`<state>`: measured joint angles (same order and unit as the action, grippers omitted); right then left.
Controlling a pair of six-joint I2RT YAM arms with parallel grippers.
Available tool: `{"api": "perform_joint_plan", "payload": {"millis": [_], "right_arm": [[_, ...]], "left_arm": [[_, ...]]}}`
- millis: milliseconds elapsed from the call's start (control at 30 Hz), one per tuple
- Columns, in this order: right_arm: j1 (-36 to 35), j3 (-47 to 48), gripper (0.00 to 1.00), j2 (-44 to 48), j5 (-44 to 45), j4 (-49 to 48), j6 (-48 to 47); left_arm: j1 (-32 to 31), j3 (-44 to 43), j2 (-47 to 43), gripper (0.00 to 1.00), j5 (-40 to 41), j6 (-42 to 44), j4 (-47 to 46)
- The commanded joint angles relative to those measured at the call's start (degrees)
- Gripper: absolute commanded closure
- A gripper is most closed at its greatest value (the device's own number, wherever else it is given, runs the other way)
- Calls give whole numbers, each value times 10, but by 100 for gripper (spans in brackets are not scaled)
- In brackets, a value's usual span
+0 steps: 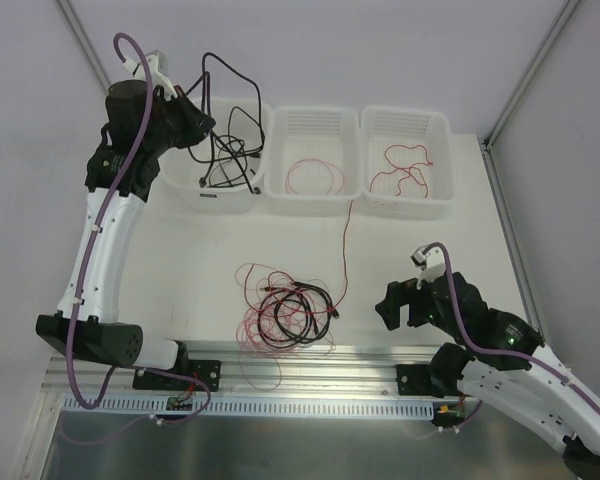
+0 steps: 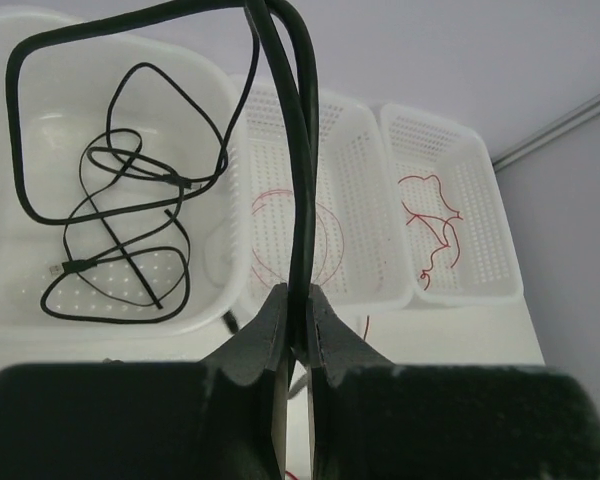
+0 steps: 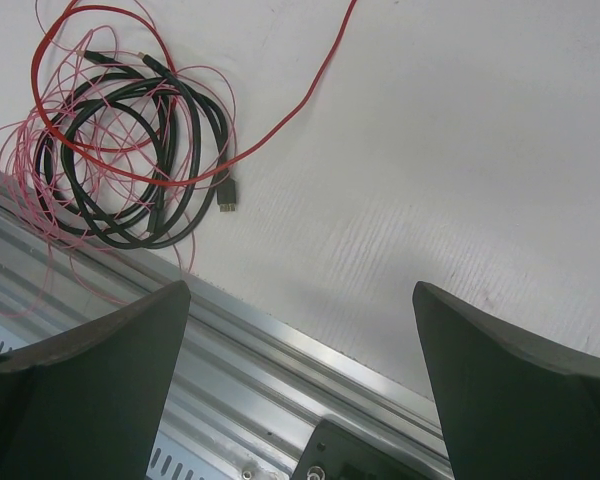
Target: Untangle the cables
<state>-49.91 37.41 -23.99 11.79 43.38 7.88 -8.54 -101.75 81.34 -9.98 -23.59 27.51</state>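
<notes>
My left gripper (image 1: pixel 202 122) is shut on a black cable (image 2: pixel 302 200) and holds it above the left white basket (image 1: pixel 185 180), where its loops (image 1: pixel 230 155) hang and lie. A tangle of black, red and pinkish cables (image 1: pixel 285 312) lies on the table near the front rail; it also shows in the right wrist view (image 3: pixel 130 150). A red cable (image 1: pixel 345 245) runs from the tangle to the front of the middle basket (image 1: pixel 280 185). Another red cable (image 1: pixel 405 165) lies in the right basket (image 1: pixel 442 195). My right gripper (image 1: pixel 398 305) is open and empty, right of the tangle.
The three white baskets stand in a row at the back of the table. An aluminium rail (image 1: pixel 310 355) runs along the front edge under the tangle. Grey walls close the left, back and right sides.
</notes>
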Motion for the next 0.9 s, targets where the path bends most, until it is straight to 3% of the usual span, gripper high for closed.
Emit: {"api": "perform_joint_plan", "payload": {"millis": [0,267,500,733,867], "right_arm": [[-3,24,0,-5,8,-10,-7],[-2,24,0,-11,-1,-20,-2],[-3,22,0,-3,2,-15,2],[-3,22,1,-5,2,-12,4],[-3,21,0,-4,3,-11,4]], "left_arm": [[0,61,-45,100,-12,-8,-38],[0,108,-60,100,-44,-3,-33],[3,-16,-60,100,59,49,-31],[19,-126,-2,100,39,38,-32],[19,-142,29,100,97,81,-40]]}}
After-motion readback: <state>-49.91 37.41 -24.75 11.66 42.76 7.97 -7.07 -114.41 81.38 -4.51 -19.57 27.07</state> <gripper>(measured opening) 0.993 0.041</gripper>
